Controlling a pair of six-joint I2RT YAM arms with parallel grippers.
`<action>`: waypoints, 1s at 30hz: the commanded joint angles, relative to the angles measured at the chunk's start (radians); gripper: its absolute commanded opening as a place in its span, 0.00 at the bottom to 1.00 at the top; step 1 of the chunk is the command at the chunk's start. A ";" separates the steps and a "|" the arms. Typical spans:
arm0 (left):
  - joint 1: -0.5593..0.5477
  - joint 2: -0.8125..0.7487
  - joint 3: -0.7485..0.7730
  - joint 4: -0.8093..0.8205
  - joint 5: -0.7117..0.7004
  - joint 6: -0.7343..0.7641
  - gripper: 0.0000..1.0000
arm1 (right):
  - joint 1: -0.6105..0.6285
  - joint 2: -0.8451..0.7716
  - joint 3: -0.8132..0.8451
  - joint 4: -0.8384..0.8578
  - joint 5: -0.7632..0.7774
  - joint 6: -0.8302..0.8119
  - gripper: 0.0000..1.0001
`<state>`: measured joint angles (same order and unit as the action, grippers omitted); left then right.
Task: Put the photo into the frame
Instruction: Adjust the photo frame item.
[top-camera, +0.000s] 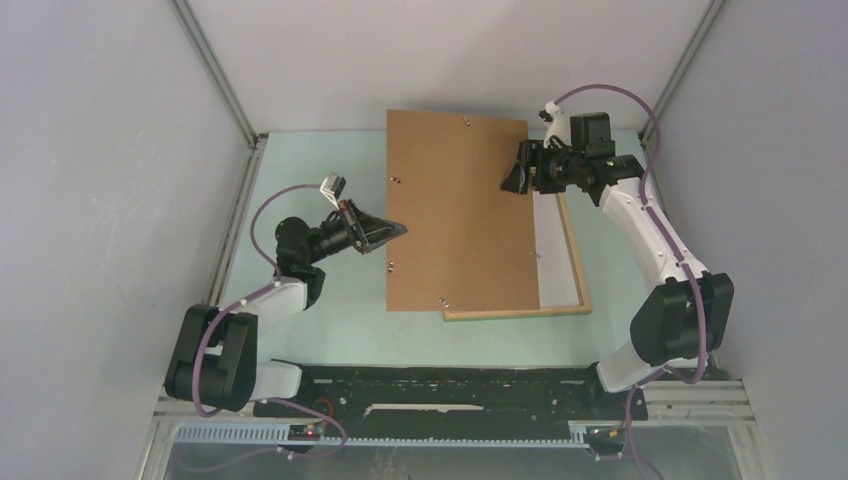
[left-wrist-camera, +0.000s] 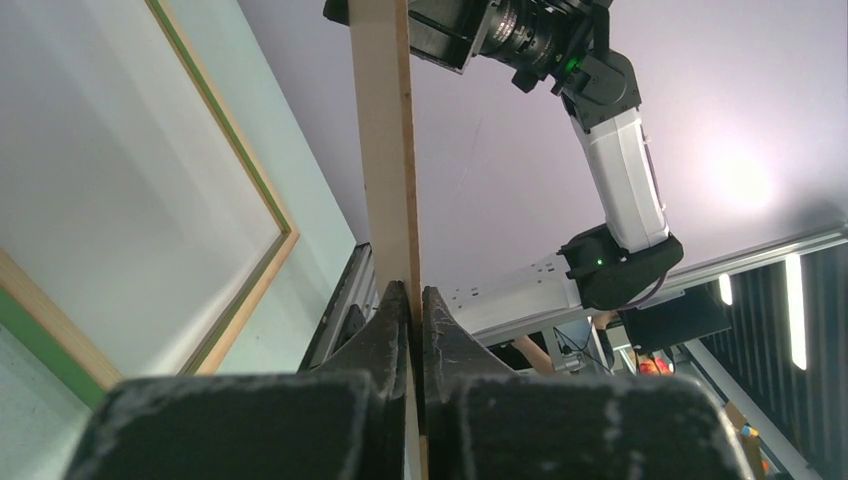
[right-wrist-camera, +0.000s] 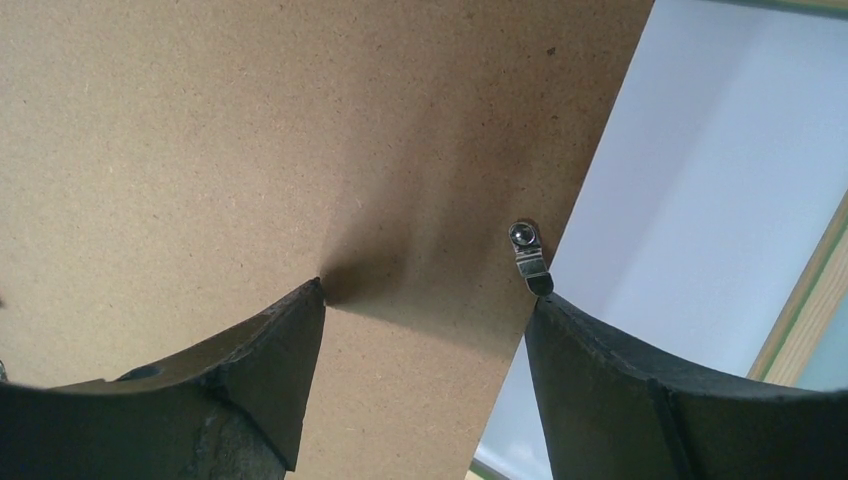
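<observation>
– Two tools are at one board, yes? What does each do?

– Yes. The left tool (top-camera: 397, 231) is closed on the left edge of the brown backing board (top-camera: 455, 210). In its wrist view both fingers pinch the thin edge, and the board is held up, apart from the frame below it. The right tool (top-camera: 513, 178) stands at the upper right edge of the board with its jaws wide apart. One finger (right-wrist-camera: 270, 350) is at the brown face. The other is past the edge, just beside a small metal clip (right-wrist-camera: 528, 258). It grips nothing.

– And where is the frame?

– The frame (top-camera: 520, 313) lies flat on the bench (top-camera: 330, 330), right of centre in the top view. The board hides most of it. Only its right rail and lower rail show, at the lower right.

– Do you see the photo?

– Only a white strip (top-camera: 558, 255) inside the frame, along the right rail. It may be the plain back of the photo, but I cannot tell for sure.
</observation>
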<state>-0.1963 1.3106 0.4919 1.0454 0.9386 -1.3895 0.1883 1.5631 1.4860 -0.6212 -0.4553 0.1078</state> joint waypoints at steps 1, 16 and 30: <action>-0.009 -0.023 0.012 0.110 -0.001 -0.026 0.00 | -0.032 -0.044 -0.017 0.029 0.018 0.013 0.79; -0.009 -0.010 0.005 0.126 -0.005 -0.040 0.00 | -0.012 0.032 0.092 0.010 0.006 0.018 0.79; -0.009 0.043 -0.013 0.165 -0.033 -0.052 0.00 | -0.009 -0.030 0.042 -0.061 0.122 0.148 0.83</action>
<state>-0.1982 1.3495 0.4919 1.0824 0.9337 -1.4162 0.2138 1.6047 1.5738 -0.6678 -0.3157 0.1768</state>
